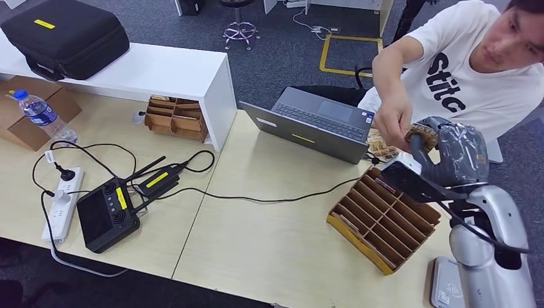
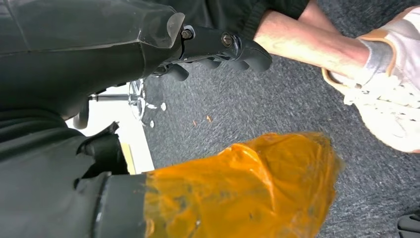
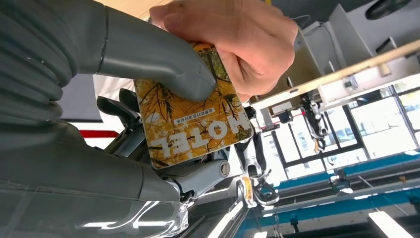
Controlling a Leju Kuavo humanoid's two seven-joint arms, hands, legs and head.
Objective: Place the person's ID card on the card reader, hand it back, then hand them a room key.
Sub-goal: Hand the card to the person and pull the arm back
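Note:
My right hand (image 1: pixel 449 154) is raised at the table's far right and wrapped in clear film. It pinches a yellow-brown room key card (image 3: pixel 193 119) printed HOTEL, with my thumb (image 3: pixel 163 64) pressed on its face. A person's hand (image 3: pixel 233 34) grips the card's other end, so both of us hold it. From the head view the card (image 1: pixel 420 136) is a small patch between their fingers (image 1: pixel 392 122) and mine. A white card reader (image 1: pixel 447 285) lies at the table's near right corner. My left hand (image 2: pixel 218 47) hangs over the carpet, fingers loosely bent, holding nothing.
A cardboard slot organiser (image 1: pixel 385 218) stands just left of my right arm. A grey laptop (image 1: pixel 314 122) sits behind it, with a few patterned cards (image 1: pixel 383 151) beside it. A cable crosses the table to a black controller (image 1: pixel 106 212) and power strip (image 1: pixel 64 202).

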